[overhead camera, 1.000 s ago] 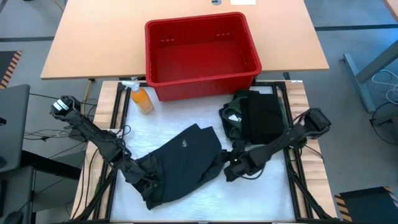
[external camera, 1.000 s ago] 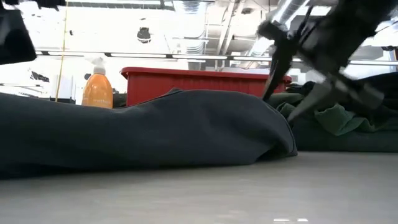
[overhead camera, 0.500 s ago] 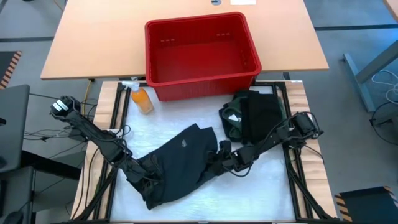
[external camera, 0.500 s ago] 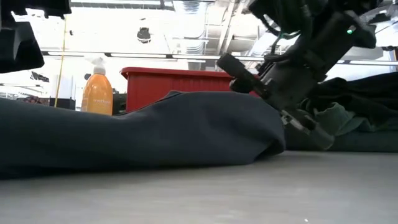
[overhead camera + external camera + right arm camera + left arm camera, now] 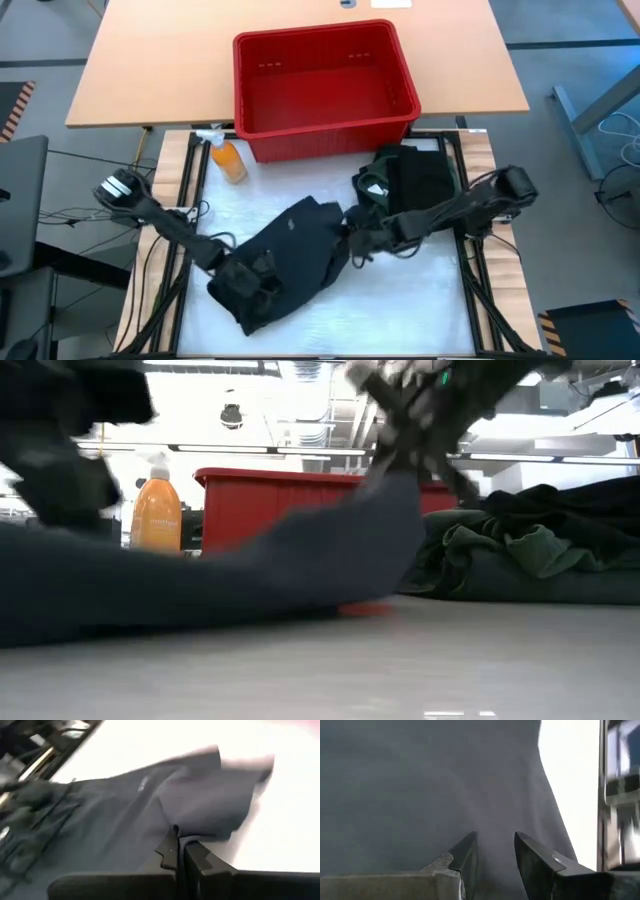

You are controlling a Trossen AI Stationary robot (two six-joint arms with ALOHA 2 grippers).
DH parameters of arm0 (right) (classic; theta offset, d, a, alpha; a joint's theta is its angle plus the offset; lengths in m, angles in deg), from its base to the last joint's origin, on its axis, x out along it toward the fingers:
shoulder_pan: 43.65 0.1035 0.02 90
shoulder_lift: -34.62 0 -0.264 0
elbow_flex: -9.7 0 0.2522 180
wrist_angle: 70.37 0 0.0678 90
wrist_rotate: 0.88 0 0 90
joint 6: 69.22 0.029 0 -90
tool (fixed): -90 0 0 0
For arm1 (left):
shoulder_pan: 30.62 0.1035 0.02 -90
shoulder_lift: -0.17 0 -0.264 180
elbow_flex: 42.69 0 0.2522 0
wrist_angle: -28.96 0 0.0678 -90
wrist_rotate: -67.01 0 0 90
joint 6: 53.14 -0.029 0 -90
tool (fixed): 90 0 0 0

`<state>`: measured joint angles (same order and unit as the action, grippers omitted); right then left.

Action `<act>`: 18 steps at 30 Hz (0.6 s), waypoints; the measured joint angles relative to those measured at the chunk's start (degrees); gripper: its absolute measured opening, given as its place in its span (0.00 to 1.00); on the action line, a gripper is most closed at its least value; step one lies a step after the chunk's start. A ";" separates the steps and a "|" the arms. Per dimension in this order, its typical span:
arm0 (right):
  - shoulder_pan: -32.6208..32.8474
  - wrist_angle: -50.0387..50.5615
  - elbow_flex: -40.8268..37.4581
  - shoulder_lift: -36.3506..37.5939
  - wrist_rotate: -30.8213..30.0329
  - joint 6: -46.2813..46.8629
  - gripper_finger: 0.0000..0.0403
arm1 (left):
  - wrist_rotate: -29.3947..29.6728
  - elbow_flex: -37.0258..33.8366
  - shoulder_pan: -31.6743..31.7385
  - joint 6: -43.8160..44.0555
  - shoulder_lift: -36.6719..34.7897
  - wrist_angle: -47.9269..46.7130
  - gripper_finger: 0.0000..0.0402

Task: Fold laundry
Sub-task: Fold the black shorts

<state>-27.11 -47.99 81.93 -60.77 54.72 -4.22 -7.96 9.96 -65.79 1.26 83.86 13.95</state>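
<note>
Dark cloth fills the middle of the white counter point(image 5: 420, 300): one black garment point(image 5: 285, 262) lies spread and crumpled from the centre toward the front left corner. A second heap of laundry point(image 5: 405, 185) — a black piece over a dark green one — sits near the right edge, just in front of the red bin point(image 5: 322, 85). An orange spray bottle point(image 5: 228, 158) stands at the left side of the bin.

The right tool point(image 5: 347, 240) is clenched on the right-hand edge of the black garment; in the right wrist view a thin fold of fabric is pinched between its two fingers point(image 5: 170, 851), and in the low view this edge is raised off the counter. The left tool point(image 5: 222, 262) is at the garment's left part, near the front left corner. Its fingers point(image 5: 465, 856) stand partly apart with cloth pressed against them, but I cannot tell if they really hold it.

My judgement is that the fold is only beginning. The risk comes from the thin pinch — if the right arm pulls fast, the fabric may slip out. If the left side is not held, the whole garment may slide across the smooth counter instead of folding. The raised edge could also drag toward the heap behind it and disturb it.
</note>
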 joint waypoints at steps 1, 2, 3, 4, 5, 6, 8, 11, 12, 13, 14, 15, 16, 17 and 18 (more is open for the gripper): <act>-0.27 1.90 0.82 1.75 0.08 -4.51 0.05 | 0.28 0.00 1.31 -1.26 1.78 3.06 0.29; -0.60 3.91 1.77 3.57 0.10 -8.65 0.05 | 0.24 0.00 2.70 -2.42 3.52 5.99 0.29; -0.84 6.05 2.70 5.37 0.08 -12.12 0.05 | -0.44 0.00 4.28 -3.59 5.44 9.17 0.29; -1.07 8.76 3.85 6.86 0.06 -14.73 0.05 | -1.40 0.00 5.84 -4.45 7.48 12.77 0.29; -1.42 11.42 4.95 8.29 0.05 -16.75 0.05 | -2.72 0.00 7.45 -5.10 9.47 16.18 0.29; -1.65 13.95 5.96 9.49 0.07 -18.47 0.05 | -4.32 0.01 8.96 -5.69 11.41 19.30 0.29; -1.86 19.10 8.04 11.36 0.08 -21.07 0.05 | -7.89 0.83 11.86 -6.03 15.68 24.57 0.28; -2.05 25.73 11.07 13.70 0.66 -21.98 0.05 | -13.98 3.23 15.14 -7.68 20.91 29.05 0.26; -2.05 27.62 12.01 14.21 0.67 -21.99 0.05 | -16.08 4.37 16.02 -8.44 22.18 30.01 0.25; -2.05 29.18 12.82 14.47 0.68 -22.00 0.05 | -18.17 5.40 16.71 -9.02 22.93 30.20 0.25; -2.05 30.37 13.33 14.59 0.75 -21.98 0.05 | -19.88 6.19 17.26 -9.73 23.37 30.01 0.24; -2.05 31.31 13.68 14.58 1.02 -22.00 0.05 | -21.40 6.80 17.73 -10.34 23.45 29.70 0.24; -2.04 31.66 13.76 14.52 1.23 -22.00 0.05 | -22.57 7.25 18.07 -10.77 23.23 29.35 0.24; -1.96 31.80 13.76 14.50 1.59 -22.04 0.05 | -23.07 7.42 18.33 -11.22 22.38 28.71 0.23; -1.94 31.76 13.78 14.48 1.58 -22.09 0.05 | -23.31 7.53 18.61 -11.70 21.31 28.23 0.23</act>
<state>-29.06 -16.23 95.71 -46.28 56.31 -26.31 -31.27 17.49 -47.18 -10.44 105.17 42.18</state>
